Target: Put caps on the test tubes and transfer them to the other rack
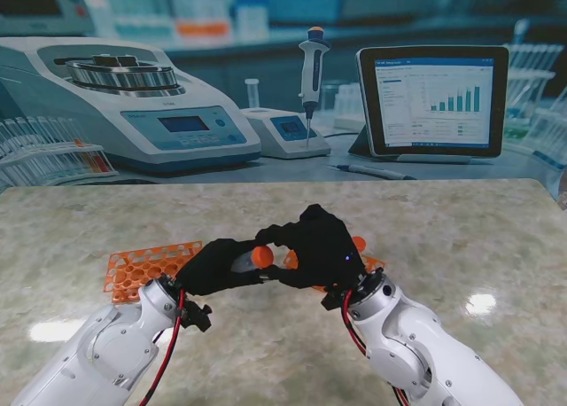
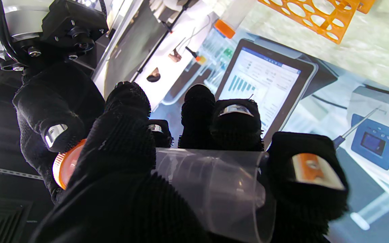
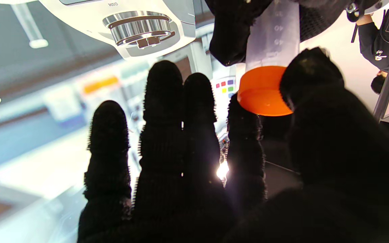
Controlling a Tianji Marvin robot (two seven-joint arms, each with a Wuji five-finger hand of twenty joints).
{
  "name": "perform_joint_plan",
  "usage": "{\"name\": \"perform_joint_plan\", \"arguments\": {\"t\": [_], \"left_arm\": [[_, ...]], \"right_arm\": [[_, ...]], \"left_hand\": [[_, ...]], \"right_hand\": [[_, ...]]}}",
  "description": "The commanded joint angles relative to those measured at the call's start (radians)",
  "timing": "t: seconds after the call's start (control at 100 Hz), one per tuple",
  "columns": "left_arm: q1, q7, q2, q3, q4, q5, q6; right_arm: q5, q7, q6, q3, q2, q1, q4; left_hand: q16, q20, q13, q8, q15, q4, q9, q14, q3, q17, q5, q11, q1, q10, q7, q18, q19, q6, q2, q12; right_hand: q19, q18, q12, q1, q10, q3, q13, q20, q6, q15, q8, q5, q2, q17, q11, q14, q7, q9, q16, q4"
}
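Both arms rose from the near table edge and met above its middle. Left hand (image 1: 215,266) was closed around a clear test tube (image 2: 211,189), held roughly level. Right hand (image 1: 321,246) pinched the orange cap (image 3: 263,91) between thumb and index finger at the tube's mouth, its other fingers (image 3: 165,111) spread and idle. Cap sat on the tube end; whether it was screwed fully home could not be told.

One orange rack (image 1: 142,269) lay toward the left table edge, its visible holes empty. A second orange rack (image 1: 370,262) lay behind the right hand, mostly hidden, with one orange-capped tube (image 1: 358,243) showing there.

Assessment: capping of this tube was in hand and its transfer not yet made. How many tubes remained could not be determined.
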Motion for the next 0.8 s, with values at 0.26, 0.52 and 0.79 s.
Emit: {"name": "perform_joint_plan", "arguments": {"t": [0.26,0.52,0.79], "left_arm": [[0.001,-0.003,-0.002,0.005,-0.006,-0.001,-0.010],[-0.001,-0.002,-0.002,0.008,-0.005,0.001,-0.011],[0.000,0.000,-0.002,0.009,-0.006,0.003,-0.012]], "right_arm": [[0.009,0.028,-0.001,-0.007,-0.003,0.004,0.015],[0.014,0.040,0.006,-0.011,-0.003,0.010,0.024],[0.016,0.033,0.015,-0.020,-0.004,0.016,0.031]], "left_hand": [[0.004,0.019,0.024,0.066,0.008,-0.009,-0.008,-0.040,0.004,0.033,0.010,0.002,0.042,-0.038,0.061,-0.120,0.158,-0.047,0.053,-0.006],[0.004,0.019,0.024,0.067,0.008,-0.009,-0.008,-0.040,0.004,0.033,0.009,0.002,0.041,-0.038,0.061,-0.120,0.158,-0.047,0.053,-0.006],[0.005,0.019,0.024,0.067,0.008,-0.009,-0.007,-0.040,0.004,0.033,0.009,0.002,0.041,-0.037,0.061,-0.120,0.158,-0.048,0.053,-0.006]], "right_hand": [[0.043,-0.016,0.013,0.114,-0.031,0.074,0.056,-0.009,-0.176,0.044,0.054,0.150,0.091,0.019,0.020,-0.022,0.212,0.056,0.011,0.019],[0.056,-0.015,0.015,0.094,-0.034,0.066,0.079,-0.004,-0.176,0.068,0.062,0.170,0.090,0.027,0.036,-0.021,0.221,0.079,0.017,0.015],[0.072,-0.015,0.006,0.040,-0.043,0.049,0.106,0.002,-0.189,0.100,0.066,0.205,0.082,0.041,0.054,-0.023,0.236,0.112,0.027,0.011]]}}
